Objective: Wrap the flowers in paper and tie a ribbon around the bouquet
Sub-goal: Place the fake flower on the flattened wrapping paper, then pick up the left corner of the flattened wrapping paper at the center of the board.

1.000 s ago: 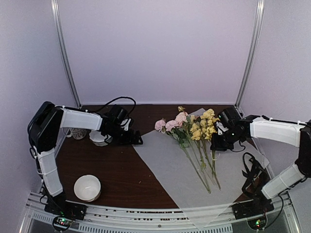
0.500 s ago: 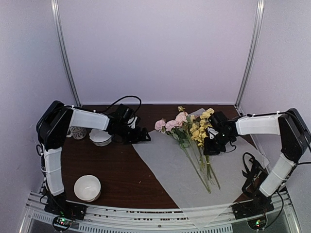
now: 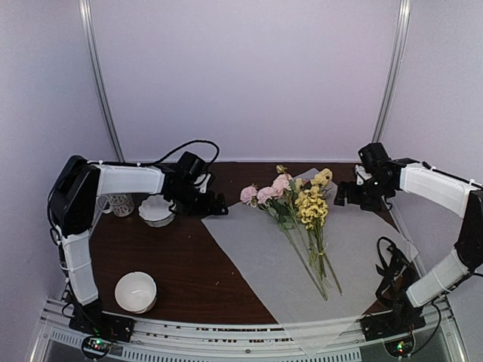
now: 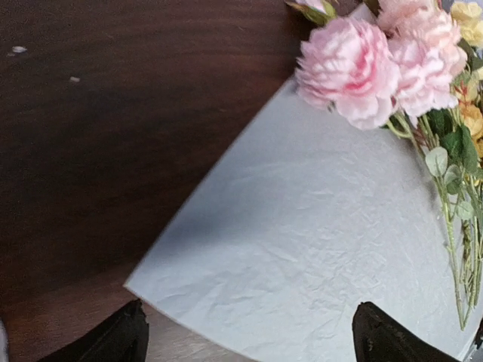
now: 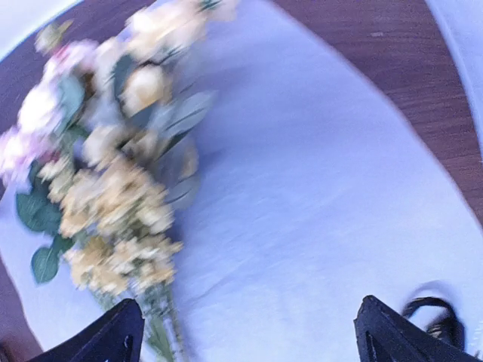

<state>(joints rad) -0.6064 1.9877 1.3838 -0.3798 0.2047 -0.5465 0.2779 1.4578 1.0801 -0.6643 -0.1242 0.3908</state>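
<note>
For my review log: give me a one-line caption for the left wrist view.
Open left gripper above a corner of the white paper, pink flowers at its far edge.

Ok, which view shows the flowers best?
Top external: it shows all the flowers, blooms to stem ends, lying on the paper. Left wrist shows only the pink blooms, part of the yellow ones and some stems, sharply; right wrist shows blooms, blurred.
</note>
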